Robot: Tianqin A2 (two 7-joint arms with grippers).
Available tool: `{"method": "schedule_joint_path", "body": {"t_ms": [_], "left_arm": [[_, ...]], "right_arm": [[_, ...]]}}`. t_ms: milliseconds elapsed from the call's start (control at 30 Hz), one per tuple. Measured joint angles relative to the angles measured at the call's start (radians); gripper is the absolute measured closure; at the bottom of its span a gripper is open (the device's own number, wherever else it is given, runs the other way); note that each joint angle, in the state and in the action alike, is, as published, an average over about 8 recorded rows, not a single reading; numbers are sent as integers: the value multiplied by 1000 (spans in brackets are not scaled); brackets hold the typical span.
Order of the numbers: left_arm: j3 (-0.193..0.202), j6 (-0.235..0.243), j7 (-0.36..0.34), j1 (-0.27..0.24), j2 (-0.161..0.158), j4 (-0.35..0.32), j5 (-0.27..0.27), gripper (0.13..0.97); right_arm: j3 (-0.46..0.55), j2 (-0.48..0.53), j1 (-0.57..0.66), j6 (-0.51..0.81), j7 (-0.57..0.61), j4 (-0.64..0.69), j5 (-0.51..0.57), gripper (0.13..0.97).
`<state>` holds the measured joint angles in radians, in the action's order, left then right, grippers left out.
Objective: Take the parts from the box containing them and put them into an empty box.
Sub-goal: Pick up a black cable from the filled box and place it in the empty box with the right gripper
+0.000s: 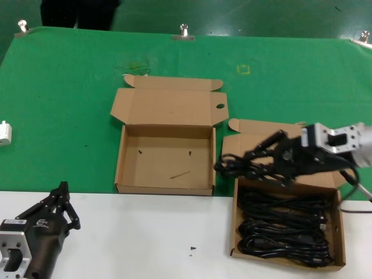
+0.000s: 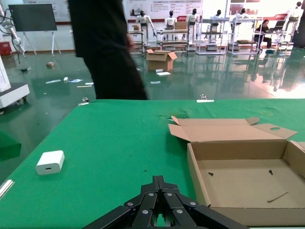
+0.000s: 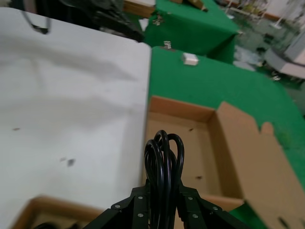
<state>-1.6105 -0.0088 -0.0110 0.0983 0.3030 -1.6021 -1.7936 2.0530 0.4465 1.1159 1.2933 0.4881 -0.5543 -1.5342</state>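
My right gripper [image 1: 264, 152] is shut on a coiled black power cable [image 1: 232, 165] and holds it in the air above the far left corner of the box with cables [image 1: 340, 244], near the empty box's right wall. The cable's loop [image 3: 164, 157] sticks out past the fingers in the right wrist view. Several more black cable bundles [image 1: 285, 224] lie in that box. The empty box [image 1: 165, 187], lid open, has two dark specks and a sliver on its base; it also shows in the left wrist view [image 2: 238, 179] and the right wrist view [image 3: 181, 138]. My left gripper [image 1: 63, 189] is shut and empty at the near left over the white table.
A white charger block [image 1: 3, 133] lies on the green mat at the far left, also in the left wrist view [image 2: 50, 162]. A small dark speck [image 1: 192, 249] lies on the white table. Metal clips [image 1: 183, 30] hold the mat's far edge. A person stands behind the table [image 2: 102, 47].
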Motion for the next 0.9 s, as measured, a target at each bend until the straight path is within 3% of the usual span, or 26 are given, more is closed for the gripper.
{"method": "schedule_joint_path", "body": {"t_ms": [433,900], "left_arm": [[0,0,0,1,0,0,0,958],[0,0,0,1,0,0,0,958]], "right_arm": [[-48,-235,168,-127,274,440,-8,865],[-99,-371,189,-281,352,536,-11,865]]}}
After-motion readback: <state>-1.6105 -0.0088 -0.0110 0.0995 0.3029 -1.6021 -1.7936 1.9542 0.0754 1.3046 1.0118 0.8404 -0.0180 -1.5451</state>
